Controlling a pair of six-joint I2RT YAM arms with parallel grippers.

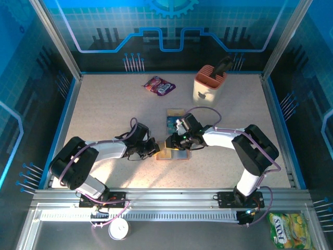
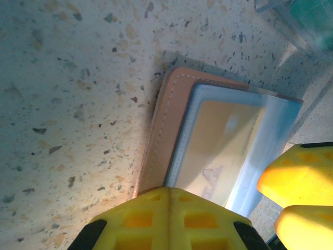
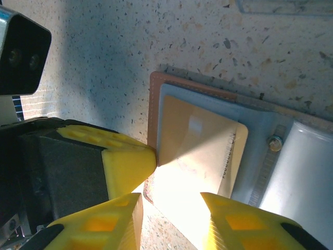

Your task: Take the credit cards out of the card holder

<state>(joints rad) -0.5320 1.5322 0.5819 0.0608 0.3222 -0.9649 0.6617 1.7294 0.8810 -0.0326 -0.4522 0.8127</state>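
Card holder point(image 1: 169, 154): flat on table point(image 1: 104, 104)
Tan card point(image 3: 200, 146): in its pocket
Left end effector point(image 2: 169, 208): closed, empty; pressing holder's edge
Right end effector point(image 3: 171, 213): part-open, empty; astride card
Advice: keep holder pinned; pinch card, slide out flat

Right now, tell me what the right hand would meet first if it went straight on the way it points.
Most likely the tan card in the open card holder: the right hand points at it, jaws apart, its near edge between them. Depth is unclear; it may already touch.
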